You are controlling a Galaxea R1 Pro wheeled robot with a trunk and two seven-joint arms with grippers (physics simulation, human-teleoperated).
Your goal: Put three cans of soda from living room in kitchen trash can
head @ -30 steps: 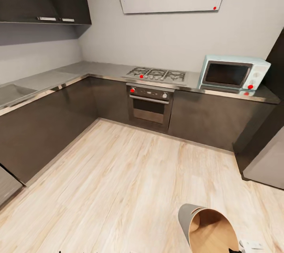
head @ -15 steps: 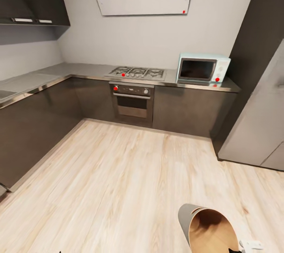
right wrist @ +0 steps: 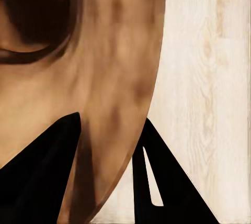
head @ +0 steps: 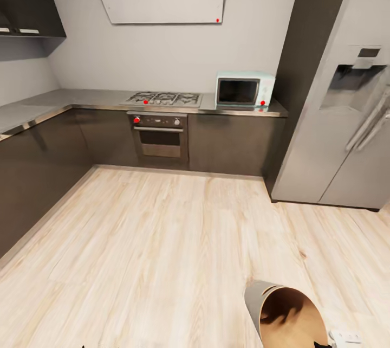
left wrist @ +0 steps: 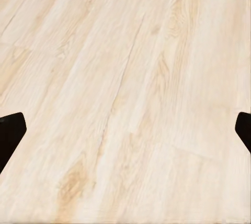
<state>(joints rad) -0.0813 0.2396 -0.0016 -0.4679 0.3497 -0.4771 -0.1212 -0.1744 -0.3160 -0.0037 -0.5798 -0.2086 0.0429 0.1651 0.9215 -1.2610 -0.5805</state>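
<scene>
The right hand (right wrist: 107, 177) pinches the wall of the tash can (right wrist: 78, 77); one black finger (right wrist: 36, 171) lies inside on the smooth orange-brown lining, the other (right wrist: 167, 182) outside the thin rim, and the curved wall passes between them; in the head view the tash can (head: 286, 315) is tilted at about 5 o'clock, a round open-mouthed shell, pale grey outside, its mouth turned toward the camera, its glossy inside dappled with dark patches; the left hand (left wrist: 125, 130) is spread wide, its two black fingertips (left wrist: 10, 135) at opposite edges of the wrist picture with nothing between them but the floor (left wrist: 125, 77); that floor is pale wood plank with long streaked grain and a few knots; farther out in the head view, at 12 o'clock, dark matte cabinets carry a grey bench (head: 70, 100) that turns the corner toward 9 o'clock; a steel gas hob (head: 162, 99) sits over a built-in oven (head: 160, 139) with red-marked knobs; a boxy pale teal microwave (head: 245, 89) stands on the bench beside it; a flat white hood (head: 165, 3) hangs on the wall above; a tall brushed-steel fridge (head: 346, 120) stands at 2 o'clock
</scene>
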